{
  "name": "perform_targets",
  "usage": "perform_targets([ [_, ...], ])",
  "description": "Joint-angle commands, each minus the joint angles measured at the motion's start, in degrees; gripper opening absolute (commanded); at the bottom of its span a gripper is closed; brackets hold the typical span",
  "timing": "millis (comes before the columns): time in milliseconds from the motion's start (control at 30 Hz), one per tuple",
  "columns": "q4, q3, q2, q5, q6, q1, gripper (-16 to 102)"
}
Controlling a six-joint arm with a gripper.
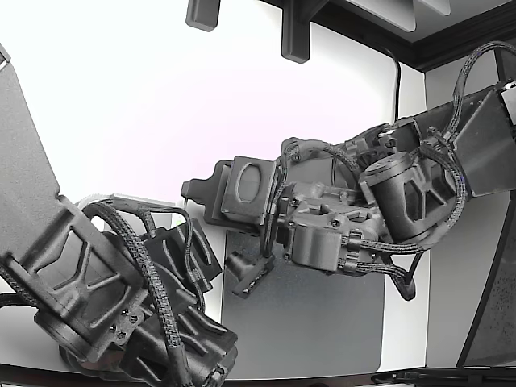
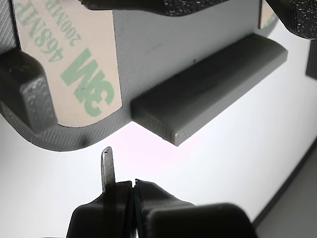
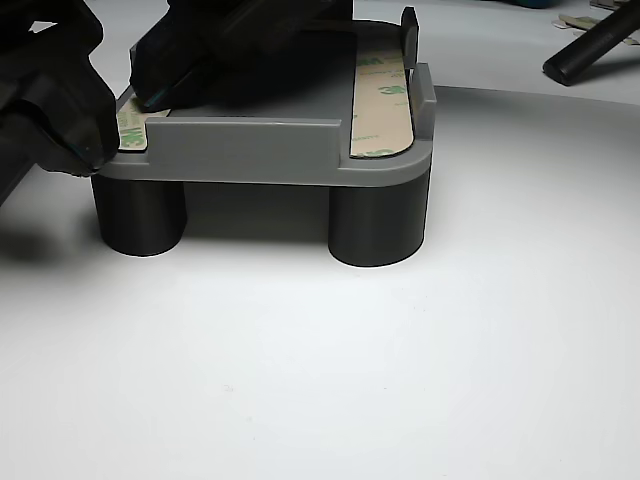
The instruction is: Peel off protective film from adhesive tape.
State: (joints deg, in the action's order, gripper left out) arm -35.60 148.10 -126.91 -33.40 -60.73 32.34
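In the wrist view the gripper (image 2: 132, 184) sits at the lower middle of the frame, its two dark tips pressed together with nothing seen between them and a thin metal blade (image 2: 107, 167) standing up beside them. It hangs just short of the grey part (image 2: 163, 54), not touching it. The tape liner (image 2: 69, 59) lies on the part at upper left, tan with green "3M" and grey "468MP" and "200MP" printing. In the other view a second liner strip (image 3: 382, 100) lies at upper right.

Grey part (image 3: 270, 150) on two dark round legs sits on white table (image 3: 320, 360), w/ tan printed tape strip (image 3: 383, 105) along its right edge, black arm (image 3: 60, 90) over left.
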Motion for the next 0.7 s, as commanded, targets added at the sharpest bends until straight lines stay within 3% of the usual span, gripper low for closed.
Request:
perform_targets([
  [0, 0.4, -1.3, -1.1, 0.0, 0.1, -0.4, -7],
  [667, 1.8, -0.7, -0.8, 0.4, 0.0, -0.4, -10],
])
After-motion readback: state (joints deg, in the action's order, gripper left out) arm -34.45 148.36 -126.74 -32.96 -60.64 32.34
